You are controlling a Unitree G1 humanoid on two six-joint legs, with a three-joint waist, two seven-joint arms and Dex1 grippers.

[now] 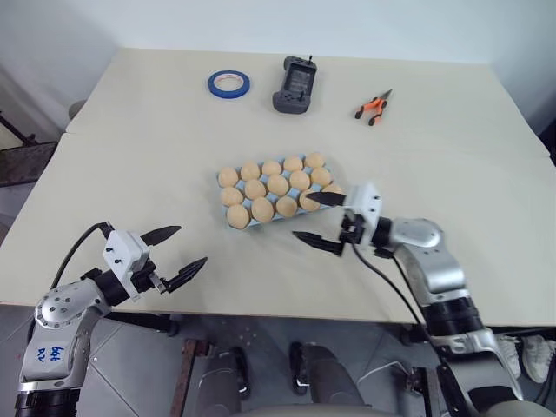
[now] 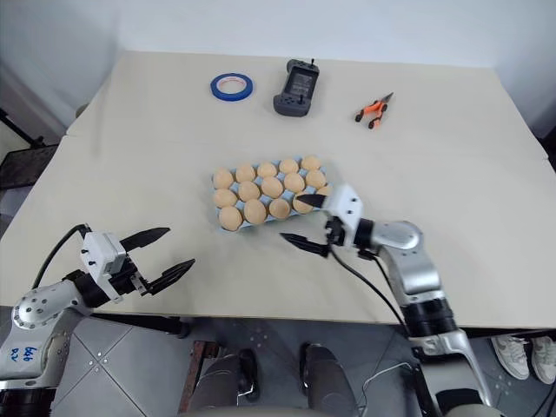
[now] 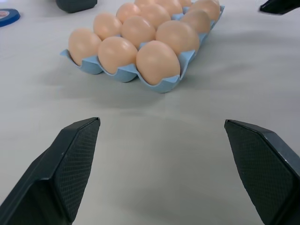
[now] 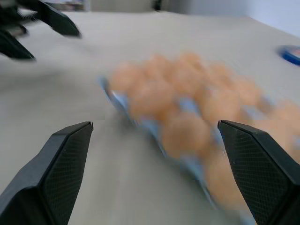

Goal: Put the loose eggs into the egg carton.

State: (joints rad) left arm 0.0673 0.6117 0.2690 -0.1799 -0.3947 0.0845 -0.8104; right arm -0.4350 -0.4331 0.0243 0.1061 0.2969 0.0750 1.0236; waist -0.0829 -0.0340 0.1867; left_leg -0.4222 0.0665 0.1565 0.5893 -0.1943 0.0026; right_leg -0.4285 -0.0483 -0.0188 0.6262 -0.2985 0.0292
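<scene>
While both arms are reaching in over the near edge of the desk (image 1: 130, 113), each end effector is standing open and gripping nothing. The right end effector (image 1: 320, 221) is pointing level and toward the robot's left, its two black fingers spread wide; the upper fingertip is lying just over the right-hand near corner of the egg carton (image 1: 241, 225), and the lower one is hanging clear of it, over bare desk. The left end effector (image 1: 176, 253) is hovering near the front left corner of the desk, angled forward and to the right, with its fingers parted and nothing between them; it is sitting well apart from the carton.

The carton is lying near the middle of the desk, slightly turned, between the two end effectors and closer to the right one. It is showing as a light blue moulded tray, its scalloped rim peeking out along the near side. The eggs (image 1: 278, 184) are filling its cups in three rows; they are smooth, pale tan-orange ovals, all alike, sitting upright and touching their neighbours.

Along the far side of the desk, a blue tape ring (image 1: 229, 83), a dark handheld controller (image 1: 295, 85) and orange-handled pliers (image 1: 373, 108) are lying well apart from the carton.
</scene>
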